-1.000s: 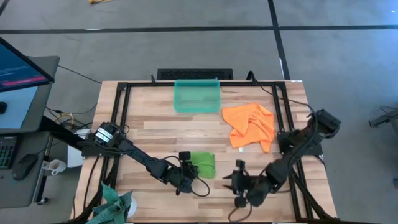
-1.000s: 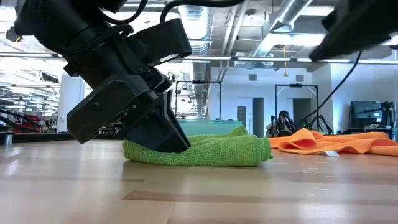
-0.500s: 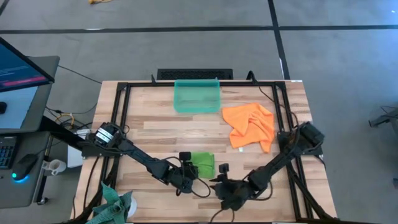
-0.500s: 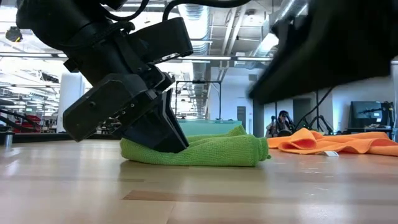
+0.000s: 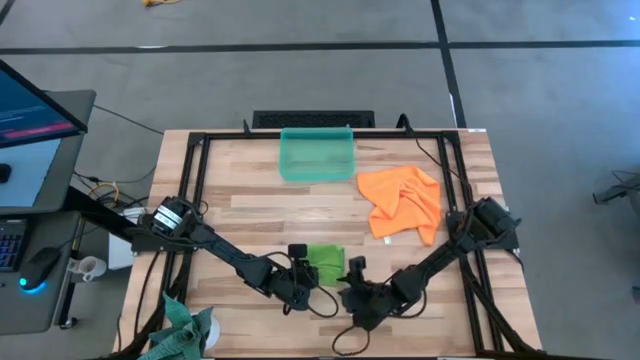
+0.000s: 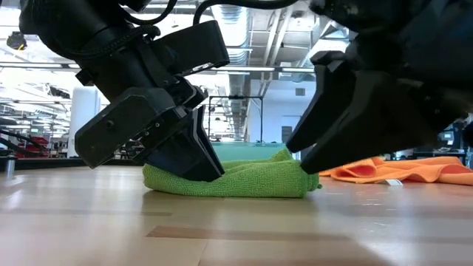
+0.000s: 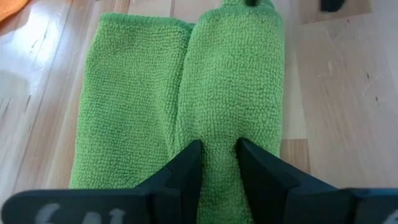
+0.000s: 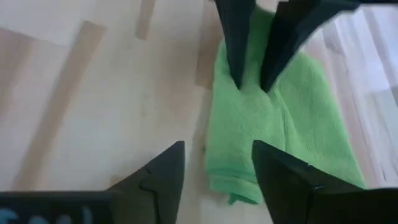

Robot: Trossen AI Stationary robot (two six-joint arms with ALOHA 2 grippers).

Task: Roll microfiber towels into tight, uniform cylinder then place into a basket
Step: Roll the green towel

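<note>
The green towel point(image 5: 326, 262) lies folded flat near the table's front edge, at about 6 o'clock from the basket point(image 5: 317, 153), its long side running left to right. The left gripper point(image 7: 217, 155) pinches a fold at its near end. The right gripper point(image 8: 214, 163) hangs open just beside the towel, at its 5 o'clock — close enough to help roll. The orange towel point(image 5: 402, 202) waits on the wooden table point(image 5: 240, 200), at 2 o'clock.

Left claw point(image 7: 217, 163) low, fingers narrowly parted; right claw point(image 8: 217, 163) opposite, fingers spread wide.
</note>
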